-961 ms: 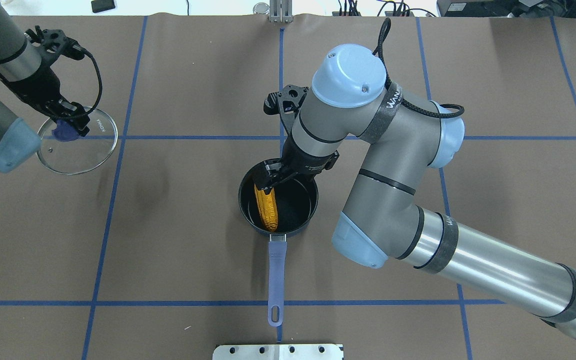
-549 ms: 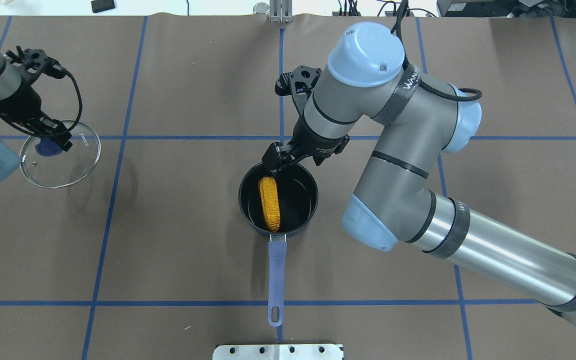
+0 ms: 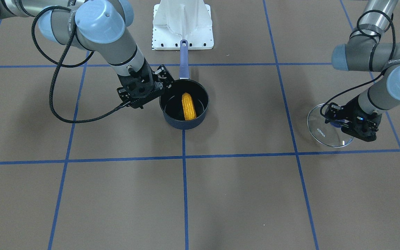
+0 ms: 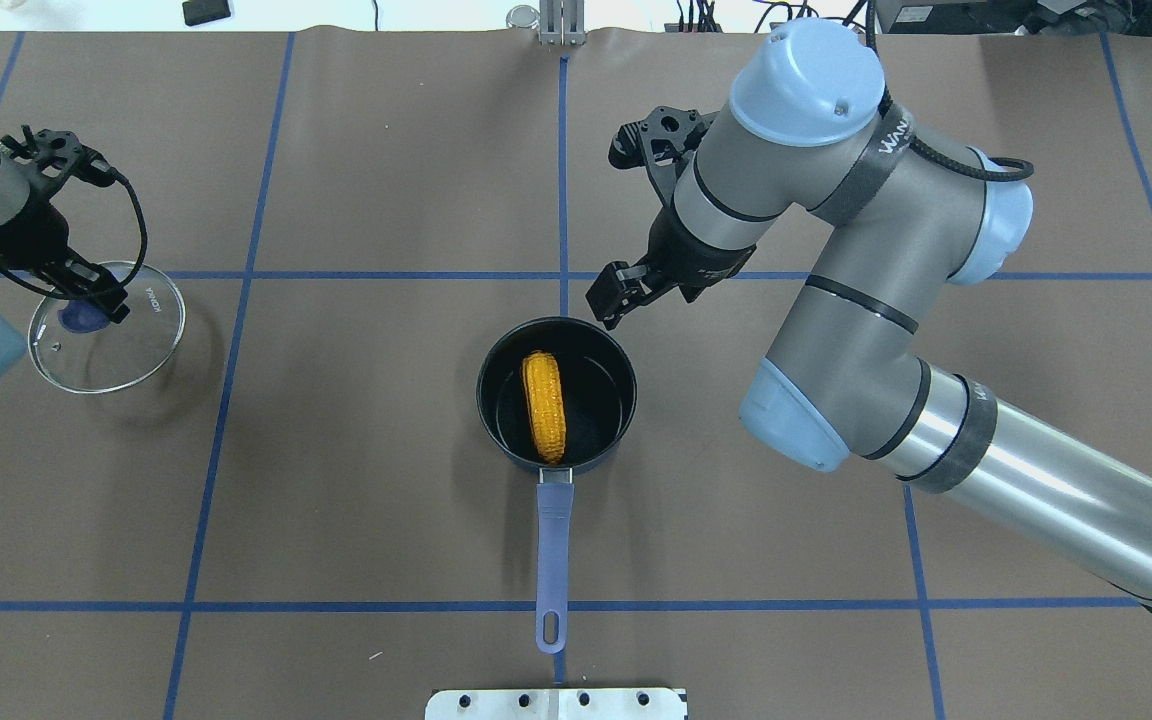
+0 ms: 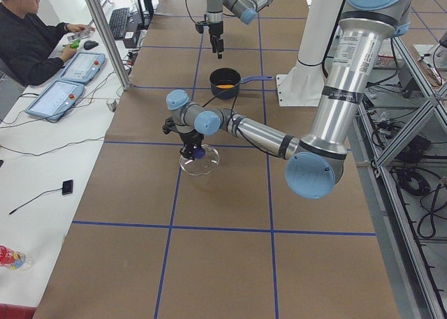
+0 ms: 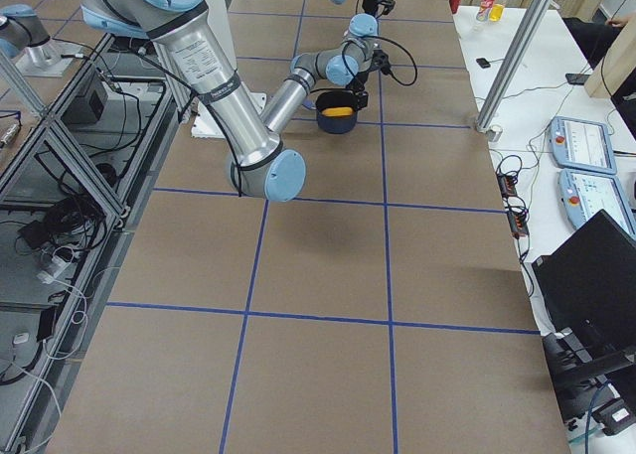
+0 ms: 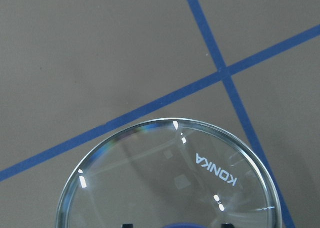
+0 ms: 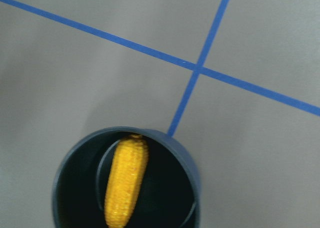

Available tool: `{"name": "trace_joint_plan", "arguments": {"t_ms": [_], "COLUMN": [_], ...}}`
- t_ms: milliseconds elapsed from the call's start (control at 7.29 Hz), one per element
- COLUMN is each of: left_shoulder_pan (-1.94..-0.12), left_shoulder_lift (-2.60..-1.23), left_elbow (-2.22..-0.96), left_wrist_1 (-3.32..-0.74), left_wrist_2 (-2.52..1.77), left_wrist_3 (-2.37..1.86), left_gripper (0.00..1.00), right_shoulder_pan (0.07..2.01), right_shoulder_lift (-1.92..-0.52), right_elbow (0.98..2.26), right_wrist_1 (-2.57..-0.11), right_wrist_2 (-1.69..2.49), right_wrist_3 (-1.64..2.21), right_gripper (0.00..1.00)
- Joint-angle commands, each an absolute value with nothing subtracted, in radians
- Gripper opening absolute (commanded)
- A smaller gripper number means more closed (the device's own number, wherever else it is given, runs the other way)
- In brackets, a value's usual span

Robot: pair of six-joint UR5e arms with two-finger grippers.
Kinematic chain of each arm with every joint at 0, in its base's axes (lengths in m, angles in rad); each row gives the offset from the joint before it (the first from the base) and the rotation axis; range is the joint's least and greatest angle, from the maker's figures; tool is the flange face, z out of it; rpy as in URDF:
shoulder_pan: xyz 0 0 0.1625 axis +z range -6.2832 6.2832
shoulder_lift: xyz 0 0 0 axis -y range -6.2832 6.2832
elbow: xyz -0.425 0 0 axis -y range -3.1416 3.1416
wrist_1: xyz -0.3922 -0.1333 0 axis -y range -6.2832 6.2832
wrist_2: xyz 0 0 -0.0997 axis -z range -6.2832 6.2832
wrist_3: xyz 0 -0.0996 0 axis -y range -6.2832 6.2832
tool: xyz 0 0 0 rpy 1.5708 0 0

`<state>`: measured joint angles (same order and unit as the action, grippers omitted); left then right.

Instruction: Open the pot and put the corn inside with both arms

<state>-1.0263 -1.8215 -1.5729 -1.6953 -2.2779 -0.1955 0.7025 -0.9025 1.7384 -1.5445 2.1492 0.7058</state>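
The dark navy pot (image 4: 608, 400) stands open at mid-table, its lavender handle (image 4: 553, 540) pointing toward the robot. The yellow corn (image 4: 544, 405) lies inside it and also shows in the front view (image 3: 188, 106) and the right wrist view (image 8: 125, 183). My right gripper (image 4: 612, 298) is open and empty, just beyond the pot's far right rim and above it. My left gripper (image 4: 88, 297) is shut on the blue knob of the clear glass lid (image 4: 121, 345) at the far left. The lid is low over the table and tilted, and it shows in the lower part of the left wrist view (image 7: 170, 183).
A white mounting plate (image 4: 556, 703) sits at the table's near edge, behind the pot handle. Blue tape lines cross the brown table cover. An operator (image 5: 28, 43) sits at a side desk beyond the far edge. The right arm's elbow (image 4: 796, 420) hangs right of the pot.
My right gripper drew back from over the pot to its far right. My left gripper carried the lid further left.
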Motion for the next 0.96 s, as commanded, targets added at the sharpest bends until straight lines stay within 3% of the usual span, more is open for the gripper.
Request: {"name": "trace_joint_plan", "arguments": {"t_ms": [0,824], "left_shoulder_pan": [-1.025,-1.022], "left_shoulder_lift": [-1.821,-1.821], "left_elbow": [-1.562,-1.549], "left_wrist_1": [-1.707,-1.709], "left_wrist_2": [-2.307,-2.347], "left_wrist_3": [-0.195,-0.202], "left_gripper": [0.53,0.56], "right_shoulder_pan": [0.707,0.718], "right_shoulder_lift": [-0.914,-0.927], "right_elbow": [1.743,1.744], "right_wrist_1": [-1.545,-1.545], "right_wrist_2": [2.148,2.148], "right_wrist_3": [0.686,0.683], "right_gripper": [1.0,1.0]}}
